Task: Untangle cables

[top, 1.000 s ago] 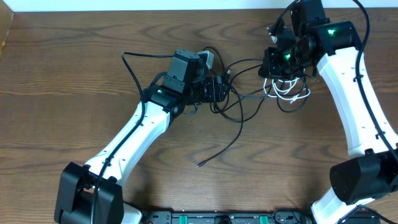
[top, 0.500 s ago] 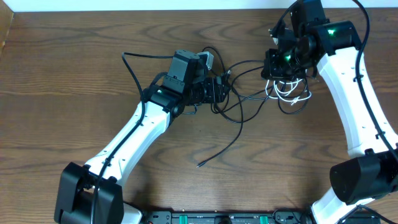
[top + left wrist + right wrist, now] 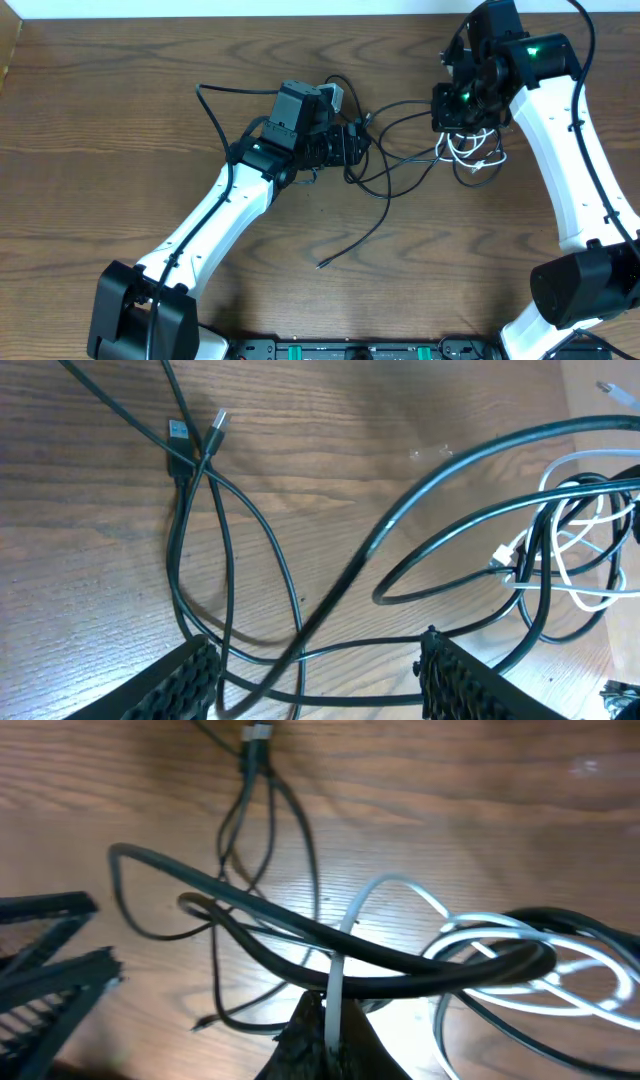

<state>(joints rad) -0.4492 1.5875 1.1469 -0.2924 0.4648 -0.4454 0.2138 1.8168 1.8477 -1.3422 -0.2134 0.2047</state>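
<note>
Black cables point(image 3: 390, 520) run across the counter point(image 3: 90, 560) between the released left jaws. Right jaws are clenched on the white cable point(image 3: 336, 980), a black loop draped over it.

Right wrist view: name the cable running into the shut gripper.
The white cable: it alone is pale, and the black cables merely cross over it.
</note>
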